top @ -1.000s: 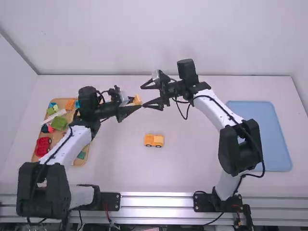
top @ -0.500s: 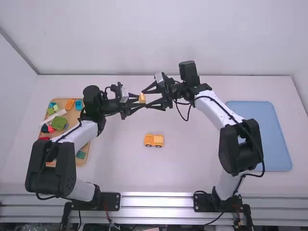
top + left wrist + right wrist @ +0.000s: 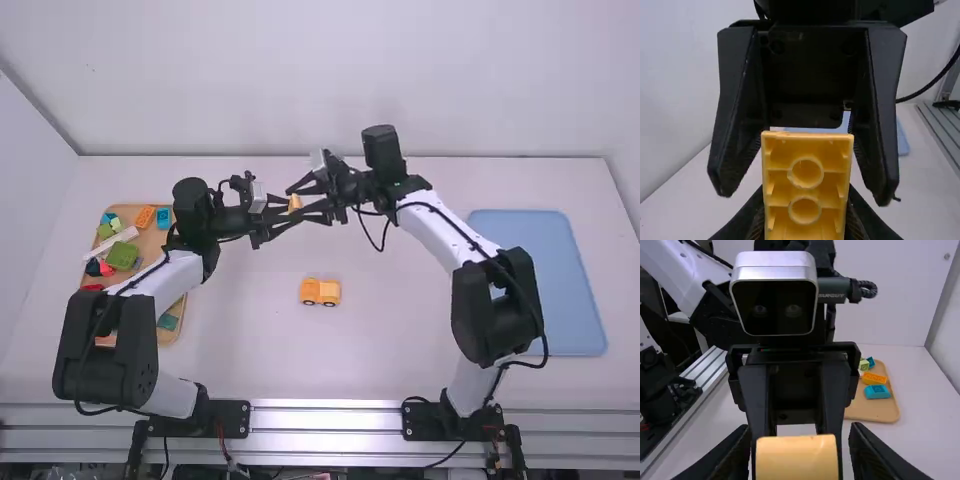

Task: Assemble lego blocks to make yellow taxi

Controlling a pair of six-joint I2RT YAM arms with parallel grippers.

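My left gripper is shut on a yellow block in mid-air beyond the table's middle. In the left wrist view the block, its hollow underside showing, sits between the left gripper's fingers. Facing it, my right gripper stands open around the block. In the right wrist view the block lies between the right gripper's spread fingers, with a gap at each side. A yellow vehicle body with dark wheels stands on the table below.
A wooden tray with several coloured blocks lies on the left, partly behind the left arm. On the right lies a blue tray. The two grippers are very close together above the table.
The left gripper has carried the block rightward to the right gripper and then held still. The right gripper has moved left, bringing its open fingers around the block.
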